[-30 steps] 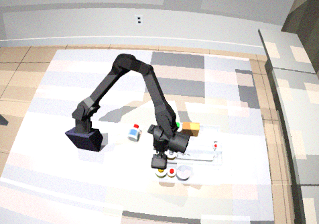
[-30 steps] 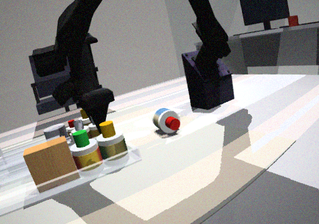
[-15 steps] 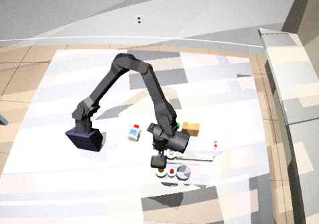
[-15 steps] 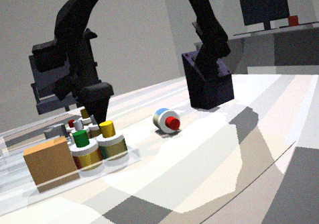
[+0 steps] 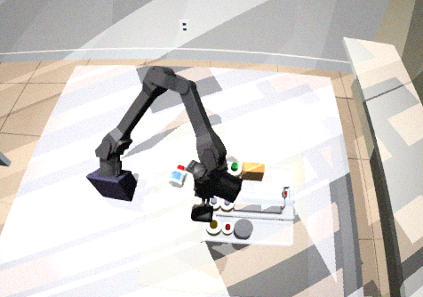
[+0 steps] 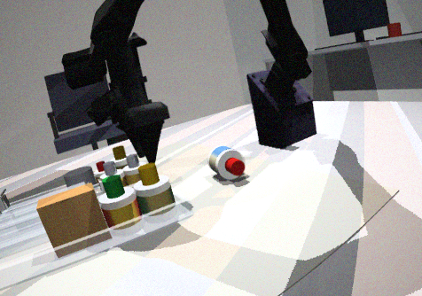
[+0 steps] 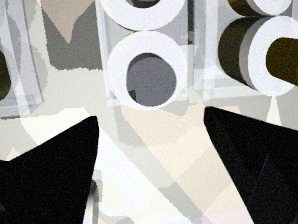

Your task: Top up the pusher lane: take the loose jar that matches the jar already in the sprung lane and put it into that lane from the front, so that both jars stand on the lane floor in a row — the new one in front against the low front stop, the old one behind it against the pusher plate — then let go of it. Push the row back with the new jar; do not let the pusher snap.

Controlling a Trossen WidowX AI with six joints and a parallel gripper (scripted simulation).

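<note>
Two grey-capped jars stand one behind the other in the sprung lane. The front jar point(image 5: 214, 202) point(image 6: 132, 160) point(image 7: 151, 80) looks upright, just inside the lane's front end. The rear jar point(image 5: 227, 205) point(image 6: 110, 168) point(image 7: 119, 16) is right behind it, close against it in the wrist view. My gripper point(image 7: 152, 118) is open and empty, its fingertips apart in front of the front jar, touching neither jar in the wrist view. The clear low front stop is hard to make out, and the pusher plate's contact with the rear jar is hidden.
One side lane holds a yellow-capped jar point(image 6: 148, 174), a green-capped jar point(image 5: 235, 167) point(image 6: 114, 187) and an orange box point(image 5: 253, 171) point(image 6: 73, 218). The other holds an olive-capped jar point(image 5: 213, 225), a red-capped jar point(image 5: 227, 228) and a grey cylinder point(image 5: 243, 228). A red-capped jar point(image 5: 178, 177) point(image 6: 222, 159) lies outside.
</note>
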